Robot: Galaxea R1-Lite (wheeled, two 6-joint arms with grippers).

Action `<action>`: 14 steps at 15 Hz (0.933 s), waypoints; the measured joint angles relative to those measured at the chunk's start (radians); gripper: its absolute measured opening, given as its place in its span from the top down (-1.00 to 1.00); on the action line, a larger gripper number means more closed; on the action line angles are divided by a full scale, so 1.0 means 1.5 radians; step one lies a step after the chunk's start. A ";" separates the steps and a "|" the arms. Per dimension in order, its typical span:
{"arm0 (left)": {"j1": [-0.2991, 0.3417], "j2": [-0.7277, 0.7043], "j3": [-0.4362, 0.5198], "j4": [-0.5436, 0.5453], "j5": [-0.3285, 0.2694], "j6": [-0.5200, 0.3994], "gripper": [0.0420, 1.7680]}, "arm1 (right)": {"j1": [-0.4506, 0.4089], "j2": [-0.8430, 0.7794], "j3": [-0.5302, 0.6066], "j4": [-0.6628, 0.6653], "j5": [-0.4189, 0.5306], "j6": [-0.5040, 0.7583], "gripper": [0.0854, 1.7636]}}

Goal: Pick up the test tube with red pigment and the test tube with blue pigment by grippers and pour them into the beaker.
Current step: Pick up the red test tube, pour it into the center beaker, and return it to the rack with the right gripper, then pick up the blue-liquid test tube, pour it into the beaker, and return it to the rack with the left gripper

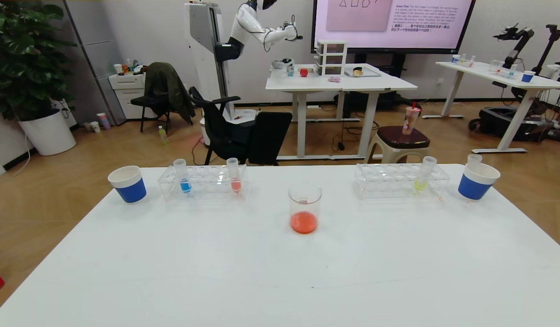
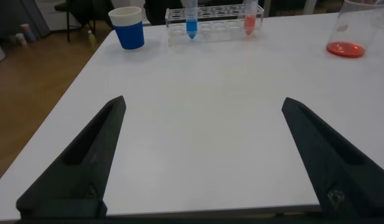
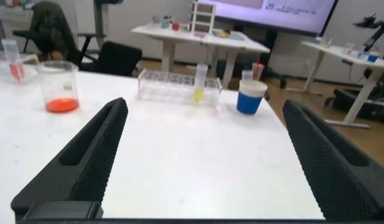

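Observation:
The blue test tube point(image 1: 183, 177) stands in the clear left rack point(image 1: 207, 185); it also shows in the left wrist view point(image 2: 191, 22). A paler salmon-orange tube point(image 1: 234, 178) stands in the same rack. No tube with deep-red liquid shows. The beaker point(image 1: 304, 209) stands mid-table with red-orange liquid in its bottom. My left gripper point(image 2: 203, 101) is open and empty, low over the table's near left part, well short of the rack. My right gripper point(image 3: 204, 102) is open and empty over the near right part. Neither gripper shows in the head view.
A blue-and-white paper cup point(image 1: 127, 184) stands left of the left rack. The right rack point(image 1: 389, 181) holds a yellow-liquid tube point(image 1: 423, 178). Another paper cup point(image 1: 477, 181) at the far right holds a clear tube point(image 1: 474, 158). The table's near half is bare white surface.

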 joint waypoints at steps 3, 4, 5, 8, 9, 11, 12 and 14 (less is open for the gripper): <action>0.000 0.000 0.000 0.000 -0.001 0.000 -0.98 | 0.003 -0.003 0.064 0.059 -0.003 -0.009 -0.97; 0.000 0.000 0.000 0.000 -0.004 0.003 -0.98 | 0.004 -0.003 0.067 0.060 -0.004 -0.009 -0.97; 0.000 0.000 0.000 0.000 -0.004 0.003 -0.98 | 0.004 -0.003 0.069 0.061 -0.005 -0.005 -0.97; 0.000 0.000 0.000 0.000 -0.004 0.005 -0.98 | 0.004 -0.003 0.071 0.060 -0.013 0.033 -0.97; 0.000 0.000 0.000 0.001 -0.005 0.006 -0.98 | 0.004 -0.003 0.072 0.059 -0.017 0.039 -0.97; 0.000 0.000 0.000 -0.001 -0.006 0.010 -0.98 | 0.004 -0.003 0.072 0.059 -0.019 0.042 -0.97; 0.000 0.000 -0.005 0.002 -0.007 0.014 -0.98 | 0.004 -0.003 0.072 0.059 -0.019 0.042 -0.97; -0.001 0.013 -0.038 -0.001 -0.011 0.031 -0.98 | 0.004 -0.003 0.073 0.059 -0.019 0.043 -0.97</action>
